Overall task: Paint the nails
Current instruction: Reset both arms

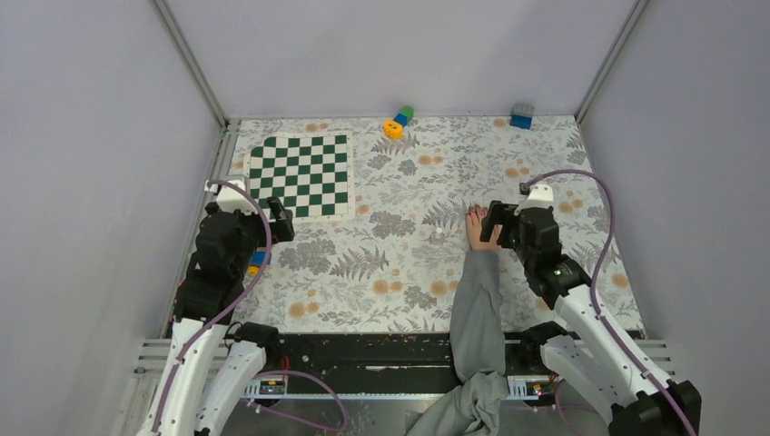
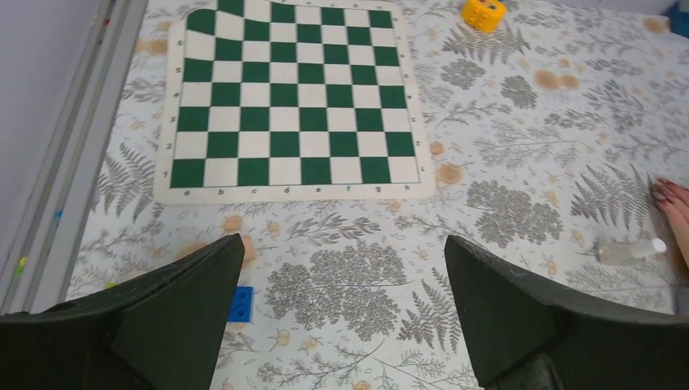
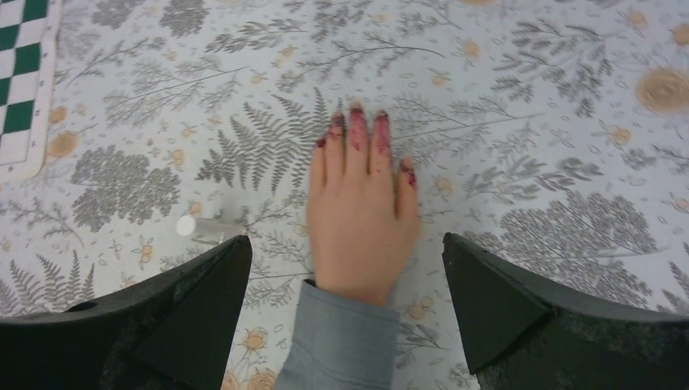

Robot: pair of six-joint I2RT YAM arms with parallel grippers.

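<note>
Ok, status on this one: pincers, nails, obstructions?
Left pincer open, empty. Right pincer open, over the hand. Nails smeared dark red. Small clear bottle lies beside the hand, not blocking.

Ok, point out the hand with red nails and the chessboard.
Bare light-skinned hand with dark-red nails (image 3: 357,219): right wrist view, back of the hand.
Green-and-white checkered chessboard mat (image 2: 288,93): left wrist view, a middle square.

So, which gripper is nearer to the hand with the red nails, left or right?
Right. The right gripper is close over the hand, which lies between its open jaws in the wrist view. The left gripper is far across the table, beside the chessboard.
</note>
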